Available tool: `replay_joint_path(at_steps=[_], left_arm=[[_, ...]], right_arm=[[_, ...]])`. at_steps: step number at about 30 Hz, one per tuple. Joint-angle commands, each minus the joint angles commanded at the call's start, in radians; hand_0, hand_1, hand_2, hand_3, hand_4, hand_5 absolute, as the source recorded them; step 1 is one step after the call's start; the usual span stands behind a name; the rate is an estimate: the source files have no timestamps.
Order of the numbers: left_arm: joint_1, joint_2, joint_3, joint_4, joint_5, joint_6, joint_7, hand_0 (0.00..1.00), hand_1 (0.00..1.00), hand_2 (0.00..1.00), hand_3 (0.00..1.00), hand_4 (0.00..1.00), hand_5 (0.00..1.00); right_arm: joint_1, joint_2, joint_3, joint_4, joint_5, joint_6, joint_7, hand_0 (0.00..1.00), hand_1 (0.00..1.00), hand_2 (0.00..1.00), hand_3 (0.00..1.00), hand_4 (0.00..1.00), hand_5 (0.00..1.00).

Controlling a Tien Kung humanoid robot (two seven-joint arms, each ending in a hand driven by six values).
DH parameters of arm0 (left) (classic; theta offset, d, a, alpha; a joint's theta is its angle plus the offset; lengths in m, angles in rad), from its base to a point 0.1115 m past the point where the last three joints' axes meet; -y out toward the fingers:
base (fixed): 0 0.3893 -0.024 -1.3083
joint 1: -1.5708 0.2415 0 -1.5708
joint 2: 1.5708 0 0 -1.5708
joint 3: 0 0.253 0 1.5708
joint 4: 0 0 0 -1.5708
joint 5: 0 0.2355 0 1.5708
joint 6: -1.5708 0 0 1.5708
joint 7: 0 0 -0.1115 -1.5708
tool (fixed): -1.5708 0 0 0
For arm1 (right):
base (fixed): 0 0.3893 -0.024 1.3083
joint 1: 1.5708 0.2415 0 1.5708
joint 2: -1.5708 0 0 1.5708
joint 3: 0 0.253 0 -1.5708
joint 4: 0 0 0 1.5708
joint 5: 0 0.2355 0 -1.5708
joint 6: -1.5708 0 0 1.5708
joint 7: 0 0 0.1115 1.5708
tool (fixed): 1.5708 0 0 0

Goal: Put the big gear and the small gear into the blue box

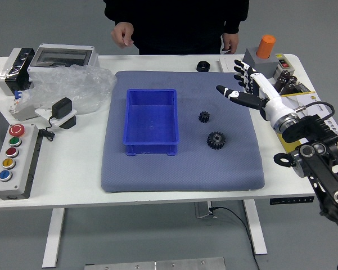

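Presently, the big gear (216, 140) lies on the mat (185, 174) right of the blue box (151, 119), apparently rigid, best gripped across its toothed rim; the right hand (234, 85) hovers with fingers apart, seemingly holding nothing, though its palm is hidden
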Motion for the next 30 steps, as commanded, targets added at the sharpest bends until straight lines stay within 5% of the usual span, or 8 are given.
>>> replay_joint_path(at_steps=[14, 30], left_arm=[[-0.004, 0.002, 0.003, 0.000, -0.006, 0.001, 0.000, 0.813, 0.798, 0.807, 0.839, 0.632, 0.285], [-0.006, 0.004, -0.001, 0.000, 0.001, 0.000, 0.002, 0.813, 0.798, 0.808, 0.839, 0.632, 0.285]], right_arm=[[0.009, -0.066, -0.111, 0.017, -0.127, 0.010, -0.160, 0.911, 0.836, 0.932, 0.970, 0.844, 0.286], [0.094, -0.117, -0.270, 0.059, -0.413, 0.152, -0.428, 0.875, 0.814, 0.927, 0.984, 0.856, 0.273]])
